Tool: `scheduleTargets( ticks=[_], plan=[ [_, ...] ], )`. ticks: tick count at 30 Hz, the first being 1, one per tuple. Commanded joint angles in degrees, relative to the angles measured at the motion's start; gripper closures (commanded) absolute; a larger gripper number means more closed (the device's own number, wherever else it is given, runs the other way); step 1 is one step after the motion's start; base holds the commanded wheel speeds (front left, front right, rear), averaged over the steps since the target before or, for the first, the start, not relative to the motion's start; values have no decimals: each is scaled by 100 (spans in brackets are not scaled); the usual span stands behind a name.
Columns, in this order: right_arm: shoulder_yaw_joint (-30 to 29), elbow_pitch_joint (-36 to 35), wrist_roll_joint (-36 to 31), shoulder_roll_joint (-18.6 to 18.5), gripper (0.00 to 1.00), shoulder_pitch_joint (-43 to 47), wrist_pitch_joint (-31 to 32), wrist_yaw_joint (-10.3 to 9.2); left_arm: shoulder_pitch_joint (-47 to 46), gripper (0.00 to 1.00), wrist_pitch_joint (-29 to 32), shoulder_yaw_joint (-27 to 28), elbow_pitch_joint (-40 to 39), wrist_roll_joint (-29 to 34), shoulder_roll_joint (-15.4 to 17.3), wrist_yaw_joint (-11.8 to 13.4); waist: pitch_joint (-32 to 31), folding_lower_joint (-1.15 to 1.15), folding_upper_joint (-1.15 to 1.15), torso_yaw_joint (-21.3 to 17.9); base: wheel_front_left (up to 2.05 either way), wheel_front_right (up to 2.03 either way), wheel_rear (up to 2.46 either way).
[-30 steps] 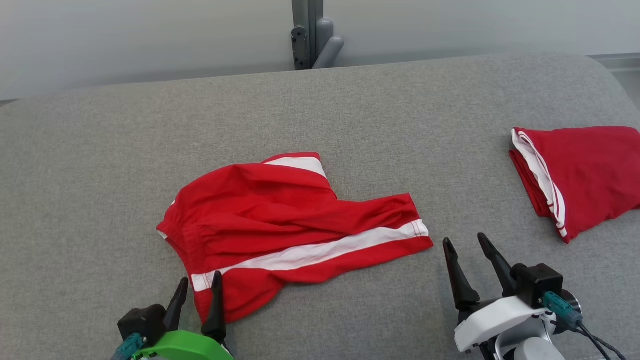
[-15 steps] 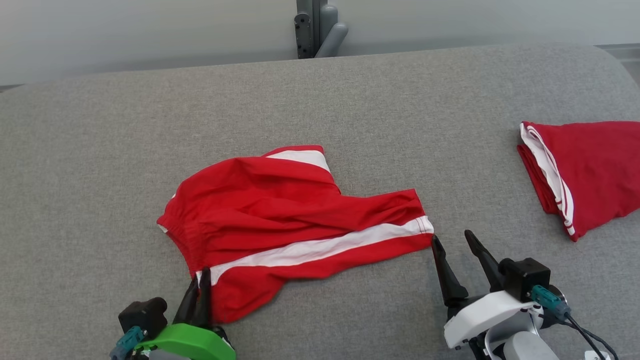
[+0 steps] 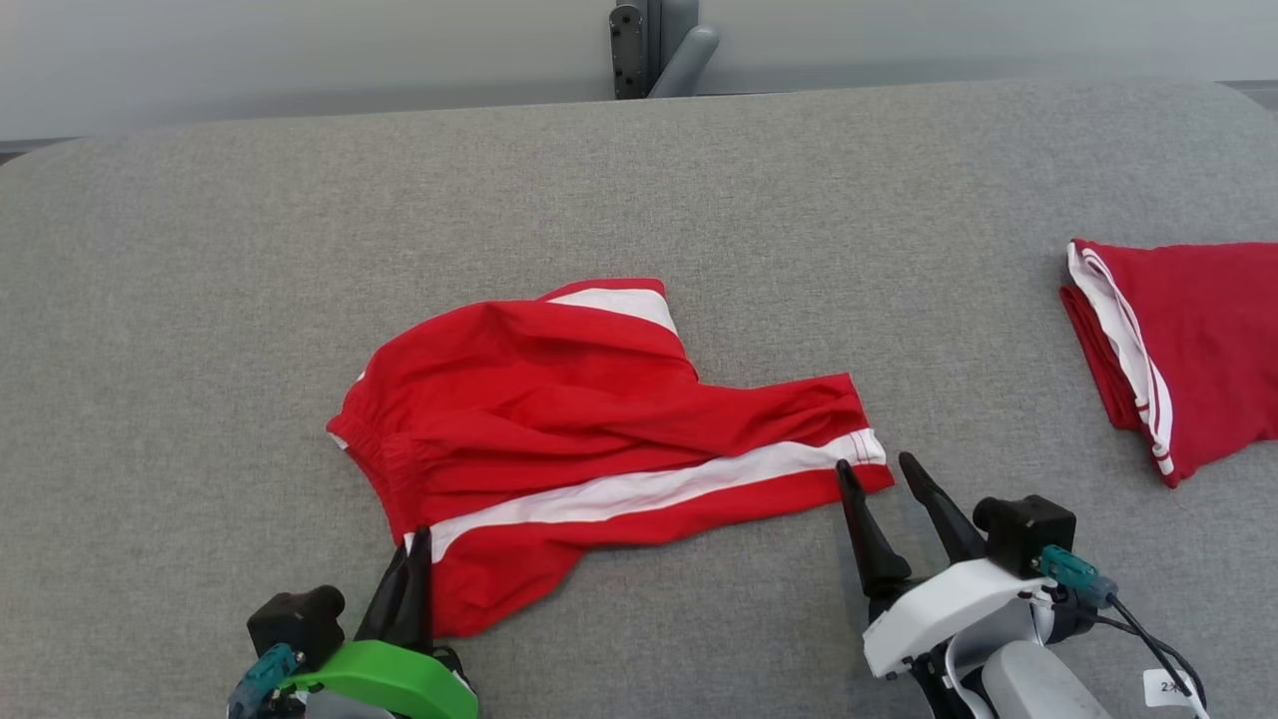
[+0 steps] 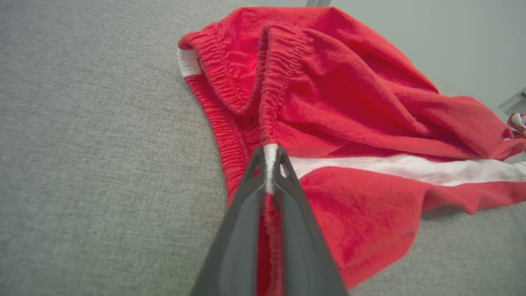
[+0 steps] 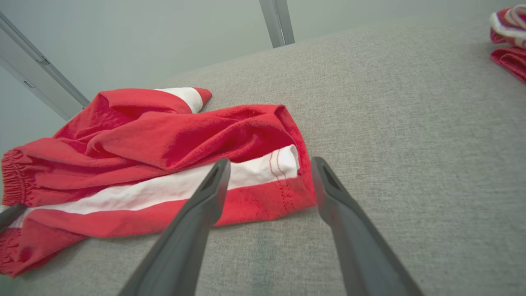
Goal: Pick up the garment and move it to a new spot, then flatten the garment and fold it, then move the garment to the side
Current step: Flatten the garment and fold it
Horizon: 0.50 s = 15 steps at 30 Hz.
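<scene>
- Across the head view, a crumpled pair of red fabric shorts (image 3: 599, 419) with a white stripe (image 3: 649, 489) down the side lies near the middle of the grey fabric-covered surface (image 3: 200, 300), with the waistband (image 3: 374, 449) to the left and a leg hem (image 3: 864, 439) to the right. A second red-and-white folded garment (image 3: 1198, 340) sits well apart at the right edge. Both lie straight on the surface, not in any bin or basket.
- Low in that view, the left hand (image 3: 417, 544) is pinched together on the near-left corner of the shorts, where the white stripe meets the waistband. The right hand (image 3: 875, 464) is spread wide with its tips at the leg hem, gripping nothing.
- From the left wrist view, the left hand's two dark fingers (image 4: 289, 205) are pressed together, with a thin fold of white and red cloth clamped between them. The gathered elastic of the waistband runs away beyond the tips.
- From the right wrist view, the right hand (image 5: 270, 161) stands open just short of the hem corner where the stripe ends. The cloth there lies flat on the surface, ungripped.
- The step in hand looks like the first pick-up, with one corner secured. The next move calls for the right hand to push onto the hem and close on it, ideally on both layers. Both hands should then lift together, so that the shorts hang spread on the way to a new spot.
</scene>
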Motion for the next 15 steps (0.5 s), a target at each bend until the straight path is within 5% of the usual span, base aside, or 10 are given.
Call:
scheduleTargets(
  ticks=[1, 15],
  plan=[
    [38, 45, 27, -21, 0, -69, -14, -7, -107, 100, 0, -13, -26, 34, 19, -20, 17, 0, 41, 17, 0, 0, 0],
    [346, 570, 435, -142, 0, -493, -14, -7, -75, 100, 0, -146, -33, 92, 19, -47, 68, 0, 41, 127, 0, 0, 0]
  ],
)
